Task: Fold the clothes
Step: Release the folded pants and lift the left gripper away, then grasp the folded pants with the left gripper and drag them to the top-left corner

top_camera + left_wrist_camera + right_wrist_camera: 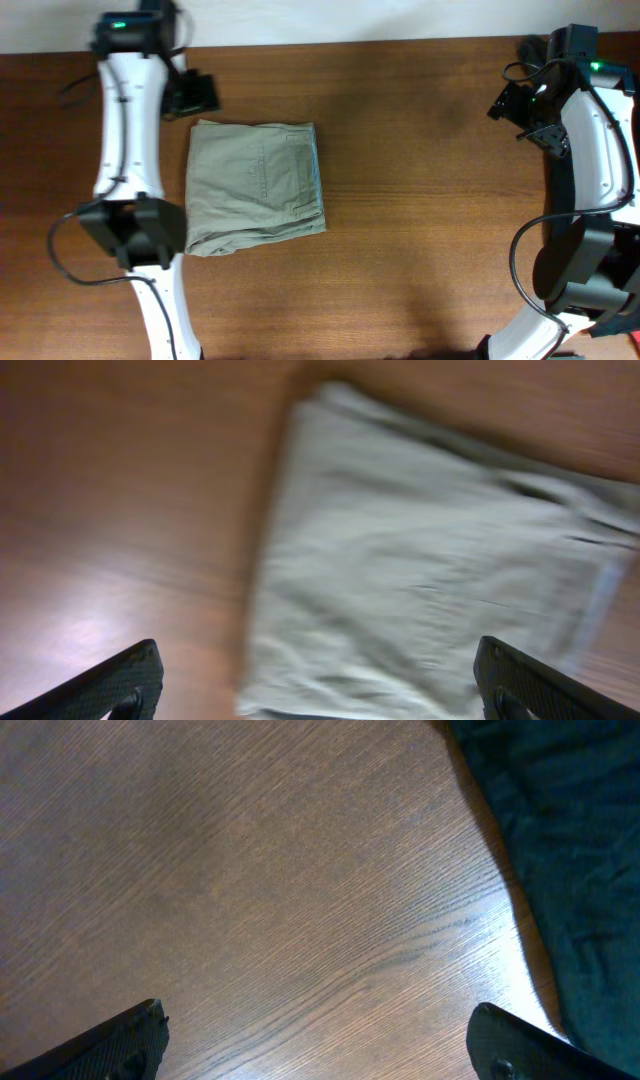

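The khaki-beige clothes (256,186) lie folded into a rough square on the wooden table, left of centre, with a pocket seam and waistband showing on top. They fill about half of the blurred left wrist view (430,560). My left gripper (192,95) hovers just beyond the fabric's far-left corner; its fingers (320,685) are spread wide and hold nothing. My right gripper (520,105) is far off at the table's back right, open and empty over bare wood (320,1040).
The wooden table (430,200) stretches between the two arms. A dark cloth-like surface (570,850) borders the table edge in the right wrist view. Black cables hang near both arm bases.
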Available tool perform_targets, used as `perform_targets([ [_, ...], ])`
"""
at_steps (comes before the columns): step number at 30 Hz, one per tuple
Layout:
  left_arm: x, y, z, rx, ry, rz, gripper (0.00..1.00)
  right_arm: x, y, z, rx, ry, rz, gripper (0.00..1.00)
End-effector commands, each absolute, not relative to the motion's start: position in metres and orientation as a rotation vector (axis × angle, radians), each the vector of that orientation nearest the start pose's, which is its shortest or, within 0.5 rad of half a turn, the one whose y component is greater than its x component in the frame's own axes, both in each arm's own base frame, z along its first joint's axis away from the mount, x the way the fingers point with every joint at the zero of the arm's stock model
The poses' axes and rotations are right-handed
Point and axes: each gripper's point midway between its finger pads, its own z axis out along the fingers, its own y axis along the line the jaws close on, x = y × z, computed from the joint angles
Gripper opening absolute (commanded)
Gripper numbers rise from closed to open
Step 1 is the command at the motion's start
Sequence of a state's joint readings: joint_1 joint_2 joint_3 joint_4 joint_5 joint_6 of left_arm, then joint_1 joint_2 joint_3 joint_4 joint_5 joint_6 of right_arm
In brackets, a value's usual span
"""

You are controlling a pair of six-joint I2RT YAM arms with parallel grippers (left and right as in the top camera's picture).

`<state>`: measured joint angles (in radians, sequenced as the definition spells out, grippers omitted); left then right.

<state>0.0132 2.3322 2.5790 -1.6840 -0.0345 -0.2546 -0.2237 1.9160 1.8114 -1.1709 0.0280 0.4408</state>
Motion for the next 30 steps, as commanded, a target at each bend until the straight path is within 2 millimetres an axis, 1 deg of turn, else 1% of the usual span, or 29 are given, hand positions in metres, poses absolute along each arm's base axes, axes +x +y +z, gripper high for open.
perform_targets([
  [1, 0.440, 0.039, 0.149, -0.370, 3.104, -0.183, 0.99, 0.421, -0.102, 0.170, 0.929, 2.662, -0.003, 0.99],
  [3, 0.428, 0.041, 0.132, -0.317, 3.163, -0.325, 0.99, 0.421, -0.102, 0.170, 0.929, 2.662, -0.003, 0.99],
  [5, 0.419, 0.045, 0.113, -0.282, 3.211, -0.371, 0.99, 0.421, -0.102, 0.170, 0.929, 2.662, -0.003, 0.99],
  [6, 0.416, 0.043, 0.096, -0.238, 3.227, -0.412, 0.99, 0.421, -0.102, 0.170, 0.929, 2.662, -0.003, 0.99],
  [7, 0.416, 0.040, 0.087, -0.204, 3.229, -0.451, 0.99, 0.421, -0.102, 0.170, 0.929, 2.662, -0.003, 0.99],
  [8, 0.416, 0.032, 0.072, -0.162, 3.220, -0.528, 0.99, 0.421, -0.102, 0.170, 0.929, 2.662, -0.003, 0.99],
  [9, 0.415, 0.028, 0.065, -0.159, 3.213, -0.568, 0.99, 0.421, -0.102, 0.170, 0.929, 2.662, -0.003, 0.99],
  [11, 0.412, 0.023, 0.049, -0.168, 3.212, -0.617, 0.99, 0.421, -0.102, 0.170, 0.929, 2.662, -0.003, 0.99],
  [14, 0.403, 0.021, 0.024, -0.178, 3.236, -0.628, 0.99, 0.421, -0.102, 0.170, 0.929, 2.662, -0.003, 0.99],
  [17, 0.395, 0.019, 0.008, -0.183, 3.250, -0.636, 0.99, 0.420, -0.102, 0.170, 0.929, 2.662, -0.003, 0.99],
  [19, 0.391, 0.016, 0.003, -0.168, 3.255, -0.662, 0.99, 0.421, -0.102, 0.170, 0.929, 2.662, -0.003, 0.99],
  [21, 0.387, 0.003, 0.003, -0.074, 3.222, -0.787, 0.98, 0.421, -0.102, 0.170, 0.929, 2.662, -0.003, 0.99],
  [22, 0.387, -0.002, 0.003, -0.052, 3.208, -0.831, 0.95, 0.421, -0.102, 0.170, 0.929, 2.662, -0.003, 0.99],
  [23, 0.386, -0.005, 0.002, -0.041, 3.197, -0.863, 0.84, 0.421, -0.102, 0.170, 0.929, 2.662, -0.003, 0.99],
  [24, 0.385, -0.007, 0.000, -0.041, 3.194, -0.872, 0.79, 0.421, -0.102, 0.170, 0.929, 2.662, -0.003, 0.99],
  [26, 0.385, -0.010, -0.003, -0.030, 3.193, -0.871, 0.52, 0.420, -0.102, 0.170, 0.929, 2.662, -0.003, 0.99],
  [28, 0.388, -0.011, -0.008, -0.064, 3.185, -0.856, 0.34, 0.421, -0.102, 0.170, 0.929, 2.662, -0.003, 0.99],
  [29, 0.393, -0.010, -0.011, -0.119, 3.173, -0.840, 0.27, 0.421, -0.102, 0.170, 0.929, 2.662, -0.003, 0.99],
  [30, 0.398, -0.009, -0.013, -0.169, 3.159, -0.826, 0.18, 0.421, -0.102, 0.170, 0.929, 2.662, -0.003, 0.99],
])
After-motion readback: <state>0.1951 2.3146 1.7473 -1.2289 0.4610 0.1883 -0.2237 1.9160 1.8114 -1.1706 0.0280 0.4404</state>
